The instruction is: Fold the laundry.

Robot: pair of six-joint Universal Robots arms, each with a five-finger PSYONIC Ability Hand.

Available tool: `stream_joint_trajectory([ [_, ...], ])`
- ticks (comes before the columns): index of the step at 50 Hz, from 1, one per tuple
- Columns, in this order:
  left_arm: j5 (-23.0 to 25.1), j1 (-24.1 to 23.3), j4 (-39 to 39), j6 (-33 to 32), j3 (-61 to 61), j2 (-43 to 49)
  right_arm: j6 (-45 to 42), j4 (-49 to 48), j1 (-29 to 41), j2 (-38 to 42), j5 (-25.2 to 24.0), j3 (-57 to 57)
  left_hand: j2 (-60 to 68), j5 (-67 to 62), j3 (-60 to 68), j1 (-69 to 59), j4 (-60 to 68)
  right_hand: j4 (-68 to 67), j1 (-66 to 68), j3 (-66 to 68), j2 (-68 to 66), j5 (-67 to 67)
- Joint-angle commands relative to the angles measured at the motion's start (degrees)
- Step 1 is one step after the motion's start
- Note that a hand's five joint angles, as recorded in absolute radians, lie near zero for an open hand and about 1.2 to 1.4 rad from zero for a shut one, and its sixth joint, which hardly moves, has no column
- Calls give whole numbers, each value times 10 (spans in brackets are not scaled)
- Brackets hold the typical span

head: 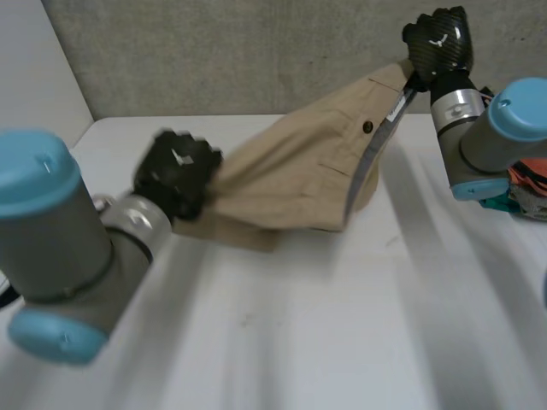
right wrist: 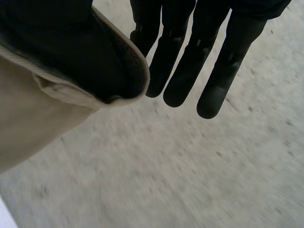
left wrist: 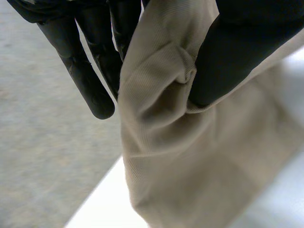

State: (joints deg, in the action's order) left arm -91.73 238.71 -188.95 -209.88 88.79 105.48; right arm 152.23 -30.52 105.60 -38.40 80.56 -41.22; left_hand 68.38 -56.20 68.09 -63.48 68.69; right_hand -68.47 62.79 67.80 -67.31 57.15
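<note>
A tan garment with a button and a pocket hangs stretched between my two hands, its lower edge in the air above the white table. My left hand grips its low left end; in the left wrist view the thumb pinches a bunch of the cloth against the fingers. My right hand is raised at the back right, holding the garment's waistband high. In the right wrist view the hemmed edge wraps over the thumb beside the straight fingers.
A heap of colourful things lies at the table's right edge behind my right arm. A grey wall runs along the back of the table.
</note>
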Motion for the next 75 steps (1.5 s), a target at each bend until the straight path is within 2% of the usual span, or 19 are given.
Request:
stream_joint_trajectory([
  [1,-10,-87,-77,-5,60,72,61,-16,9,99,-70,59,-103,82,-100,54,-106,-115,172,122,-127,129],
  [3,-20,-96,-82,-9,54,91,49,-10,9,102,-61,40,-243,221,-240,194,-246,-90,147,97,-102,103],
  [4,-34,-98,-79,-14,51,106,38,-8,7,101,-48,20,-365,343,-362,316,-368,95,-38,-88,83,-82],
  [7,-64,-95,-70,-12,49,109,18,0,4,92,-23,-9,-506,484,-503,457,-509,424,-367,-417,412,-411],
  [9,-86,-91,-60,-8,52,91,-2,18,1,71,12,-36,-583,561,-580,534,-586,467,-410,-460,455,-454],
  [13,-85,-88,-44,10,60,27,-8,90,-4,-1,55,-85,-584,562,-581,535,-587,585,-528,-578,573,-571],
  [21,18,-36,44,65,79,-97,-6,342,-13,-205,91,-180,-584,562,-581,535,-587,585,-528,-578,573,-571],
  [26,66,46,138,93,71,-120,-7,459,-6,-264,108,-236,-575,553,-572,526,-578,585,-528,-578,573,-571],
  [29,81,89,162,112,65,-100,-4,509,-5,-289,94,-280,-551,530,-549,503,-555,585,-528,-578,573,-571],
  [32,94,107,170,131,62,-74,2,524,-5,-306,65,-316,-530,508,-527,481,-533,585,-528,-578,573,-571],
  [37,156,118,174,174,43,22,47,506,27,-316,-30,-421,-504,483,-501,455,-507,585,-528,-578,573,-571],
  [42,189,108,169,183,16,91,112,408,66,-288,-33,-472,-494,473,-491,445,-497,570,-513,-563,558,-556],
  [50,150,88,163,178,-40,174,154,258,131,-229,49,-492,-420,398,-417,371,-423,494,-437,-487,482,-481],
  [52,136,78,159,176,-52,188,149,230,144,-203,83,-485,-375,353,-372,326,-378,467,-410,-460,455,-454],
  [56,101,65,143,169,-65,206,137,213,157,-171,107,-470,-225,204,-223,176,-229,437,-380,-430,425,-424],
  [61,66,46,109,170,-62,198,117,190,160,-152,115,-462,75,-97,78,-124,72,41,16,-34,29,-28],
  [63,60,40,100,167,-56,186,109,187,160,-155,117,-461,116,-138,119,-165,113,-115,172,121,-126,128],
  [64,56,38,96,167,-53,179,105,184,159,-157,118,-462,116,-138,119,-165,113,-115,172,122,-127,129],
  [75,-12,26,65,91,-23,-68,71,201,101,-383,103,-451,116,-138,119,-165,113,-115,172,122,-127,129],
])
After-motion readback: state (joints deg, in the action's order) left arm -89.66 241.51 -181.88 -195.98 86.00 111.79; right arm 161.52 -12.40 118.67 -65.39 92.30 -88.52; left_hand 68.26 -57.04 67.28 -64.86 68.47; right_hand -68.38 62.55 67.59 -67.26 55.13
